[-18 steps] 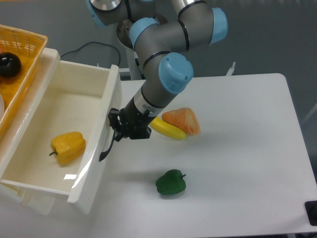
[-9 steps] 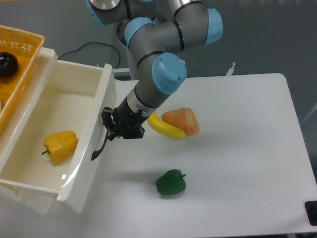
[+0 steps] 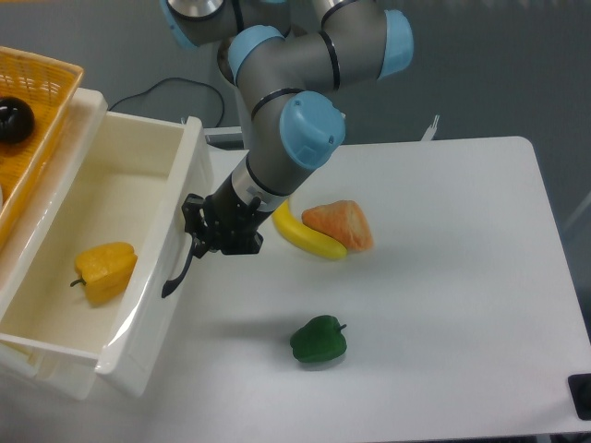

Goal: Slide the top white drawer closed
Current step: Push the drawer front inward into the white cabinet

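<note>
Peppers (image 3: 102,272): two; banana (image 3: 307,237): one.

Glossy white plastic top white drawer (image 3: 55,231); woven yellow basket (image 3: 42,92); smooth matt table (image 3: 443,277).

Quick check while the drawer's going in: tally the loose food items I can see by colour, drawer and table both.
Yellow: 2, the yellow bell pepper in the top white drawer and the banana on the table
Orange: 1, the orange wedge-shaped food piece
Green: 1, the green bell pepper
Total: 4
</note>
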Controlling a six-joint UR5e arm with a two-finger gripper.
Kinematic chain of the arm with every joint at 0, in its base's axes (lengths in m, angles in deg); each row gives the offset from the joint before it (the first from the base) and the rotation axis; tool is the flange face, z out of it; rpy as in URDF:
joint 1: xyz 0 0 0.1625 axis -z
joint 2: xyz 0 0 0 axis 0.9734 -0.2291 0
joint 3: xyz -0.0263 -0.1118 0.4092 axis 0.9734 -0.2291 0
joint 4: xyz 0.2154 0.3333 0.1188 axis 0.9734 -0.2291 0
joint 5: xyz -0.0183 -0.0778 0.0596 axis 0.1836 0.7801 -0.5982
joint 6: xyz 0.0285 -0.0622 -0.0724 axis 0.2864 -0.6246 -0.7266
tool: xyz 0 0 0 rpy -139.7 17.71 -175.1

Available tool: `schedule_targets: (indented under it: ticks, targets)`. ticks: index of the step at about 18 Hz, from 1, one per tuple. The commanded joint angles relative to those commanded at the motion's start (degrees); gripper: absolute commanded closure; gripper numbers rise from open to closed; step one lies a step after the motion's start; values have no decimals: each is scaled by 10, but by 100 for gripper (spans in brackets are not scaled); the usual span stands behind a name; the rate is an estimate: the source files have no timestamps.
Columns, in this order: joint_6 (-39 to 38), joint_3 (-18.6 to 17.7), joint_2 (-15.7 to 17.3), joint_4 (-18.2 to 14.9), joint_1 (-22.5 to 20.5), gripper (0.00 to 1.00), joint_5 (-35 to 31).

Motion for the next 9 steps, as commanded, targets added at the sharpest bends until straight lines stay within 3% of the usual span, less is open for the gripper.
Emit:
schedule_targets:
  ticks: [9]
  targets:
    - [-2,0,2,-5,12,97,3]
